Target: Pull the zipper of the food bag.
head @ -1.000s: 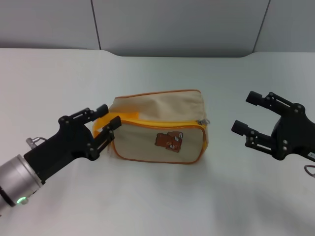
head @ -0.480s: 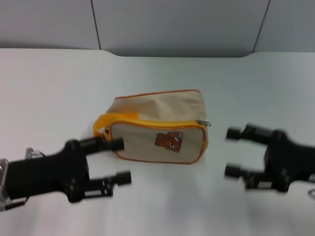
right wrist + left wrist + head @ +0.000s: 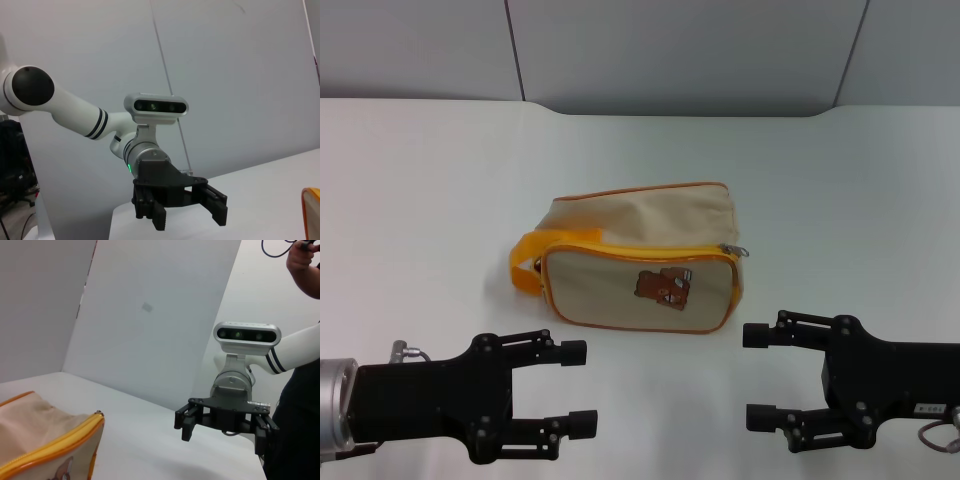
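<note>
A white table (image 3: 440, 200) is carrying the scene, running back to a grey wall at twelve o'clock. The food bag (image 3: 640, 255) is lying directly on it near the middle, on its side, its bear-patch face turned toward six o'clock and its orange-yellow strap end pointing toward nine o'clock.

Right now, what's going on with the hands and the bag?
Left hand and right hand open, near the bag, not touching. Zipper shut.
</note>
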